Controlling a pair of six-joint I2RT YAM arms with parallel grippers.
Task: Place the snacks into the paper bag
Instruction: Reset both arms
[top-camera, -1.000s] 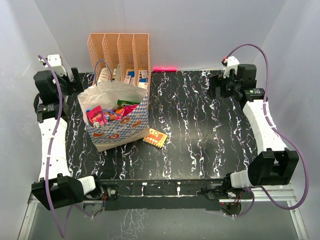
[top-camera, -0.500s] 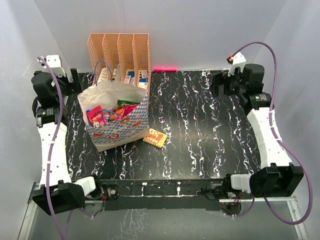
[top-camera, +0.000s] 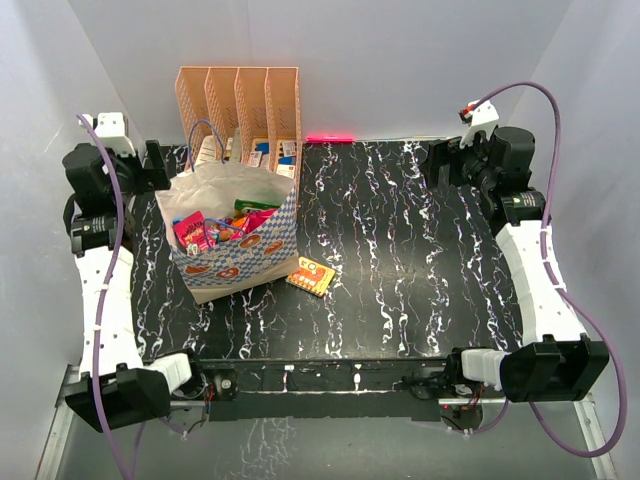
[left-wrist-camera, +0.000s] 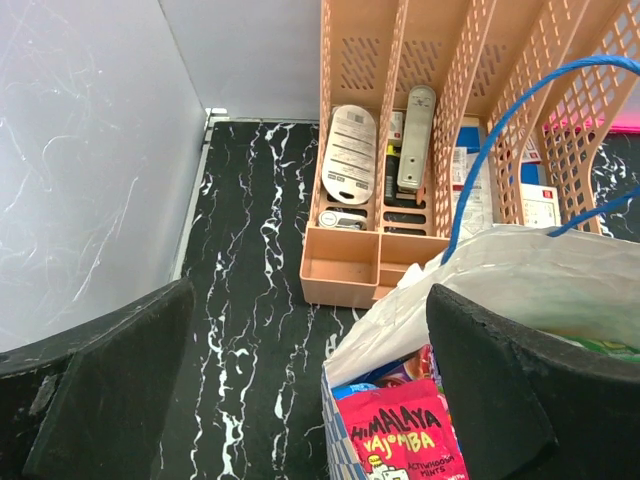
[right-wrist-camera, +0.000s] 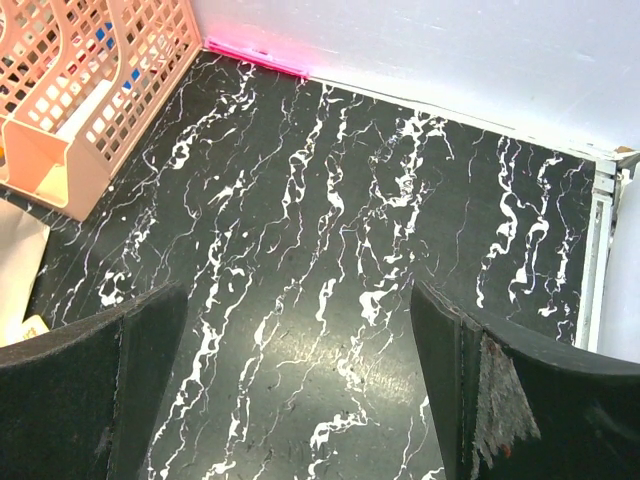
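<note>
The paper bag (top-camera: 235, 262), white with blue checker and orange donut prints, stands at the left of the black marbled table with several snacks inside, a magenta packet (top-camera: 191, 232) on top. An orange snack packet (top-camera: 311, 275) lies on the table just right of the bag. My left gripper (top-camera: 152, 166) is open and empty, raised at the far left beside the bag; its view shows the bag's rim (left-wrist-camera: 520, 270) and the magenta packet (left-wrist-camera: 405, 435). My right gripper (top-camera: 437, 166) is open and empty, raised at the far right over bare table.
A peach perforated file rack (top-camera: 240, 110) holding several items stands behind the bag against the back wall; it also shows in the left wrist view (left-wrist-camera: 400, 150) and the right wrist view (right-wrist-camera: 90, 80). Grey walls close in both sides and the back.
My right arm has risen; my left arm has barely moved. The bag and the orange packet have not moved.
</note>
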